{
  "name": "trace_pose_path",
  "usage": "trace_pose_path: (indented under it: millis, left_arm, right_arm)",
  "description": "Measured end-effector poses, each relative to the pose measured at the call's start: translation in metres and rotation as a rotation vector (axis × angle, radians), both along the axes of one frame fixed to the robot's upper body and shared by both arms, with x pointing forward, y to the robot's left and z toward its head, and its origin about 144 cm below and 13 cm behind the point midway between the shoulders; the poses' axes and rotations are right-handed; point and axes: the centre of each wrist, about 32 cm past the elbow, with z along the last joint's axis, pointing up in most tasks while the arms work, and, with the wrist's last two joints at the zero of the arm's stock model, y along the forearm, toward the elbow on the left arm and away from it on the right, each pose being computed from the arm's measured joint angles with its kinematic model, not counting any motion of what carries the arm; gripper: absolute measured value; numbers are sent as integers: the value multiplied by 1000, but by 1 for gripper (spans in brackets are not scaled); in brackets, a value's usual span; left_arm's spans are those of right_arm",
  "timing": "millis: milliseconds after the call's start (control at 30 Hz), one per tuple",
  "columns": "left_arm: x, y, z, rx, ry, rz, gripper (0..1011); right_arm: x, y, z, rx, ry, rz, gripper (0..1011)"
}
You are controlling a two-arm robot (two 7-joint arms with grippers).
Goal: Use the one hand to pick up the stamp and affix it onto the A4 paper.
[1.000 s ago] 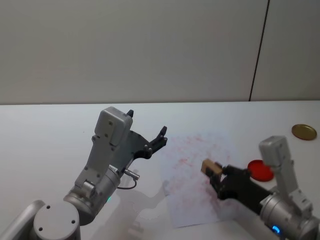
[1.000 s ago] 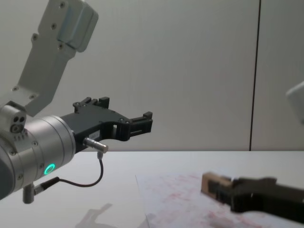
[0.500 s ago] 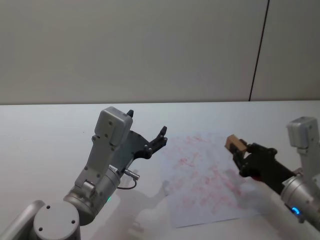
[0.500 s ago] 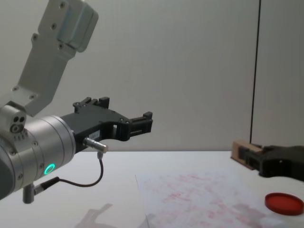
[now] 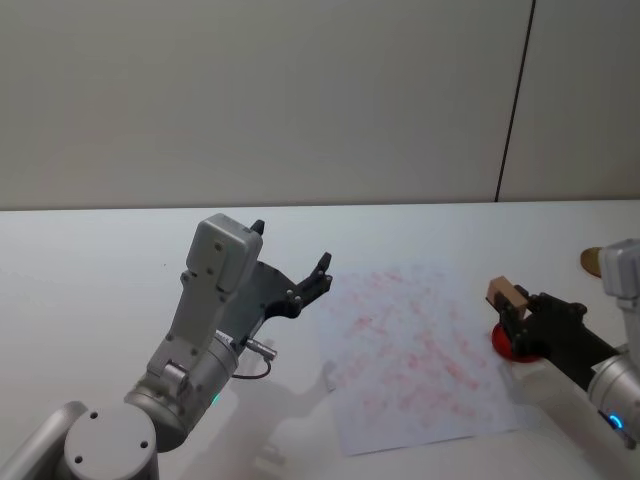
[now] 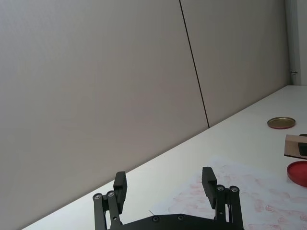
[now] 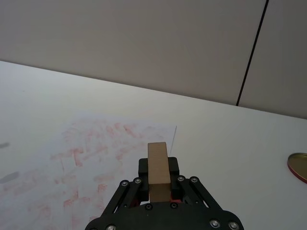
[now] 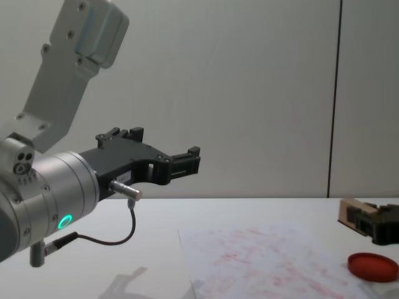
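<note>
Stamp (image 5: pixel 505 293) hangs over ink pad (image 5: pixel 497 339), right of the A4 paper (image 5: pixel 410 350).

The silver left arm (image 8: pixel 62 187) has a grey boxy housing (image 8: pixel 87 31), green ring light (image 8: pixel 65 220) and black cable (image 8: pixel 133 221); left gripper (image 6: pixel 164 177) and right gripper (image 7: pixel 158 165) are black.

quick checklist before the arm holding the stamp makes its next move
1. Grip: right gripper is shut on the stamp, and the block sticks out past the jaws. ok
2. Stamp position: raised above the far edge of the red ink pad, not touching it and off the right side of the A4 paper. ok for inking, not ok for stamping
3. Stamp face inked: the underside is hidden. cannot tell
4. Paper: lies flat on the table, covered in faint red marks. ok
5. Left gripper: open, raised to the left of the paper, out of the path. ok
</note>
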Motion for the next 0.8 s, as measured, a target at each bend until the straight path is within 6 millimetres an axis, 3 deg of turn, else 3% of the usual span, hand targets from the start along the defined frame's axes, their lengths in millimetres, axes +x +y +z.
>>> trace_pose_path:
  millis: [800]
  left_arm:
    - [0,0,0,0,0,0,993]
  right_arm:
    - [7,-12,-19,-14,52,-52,221]
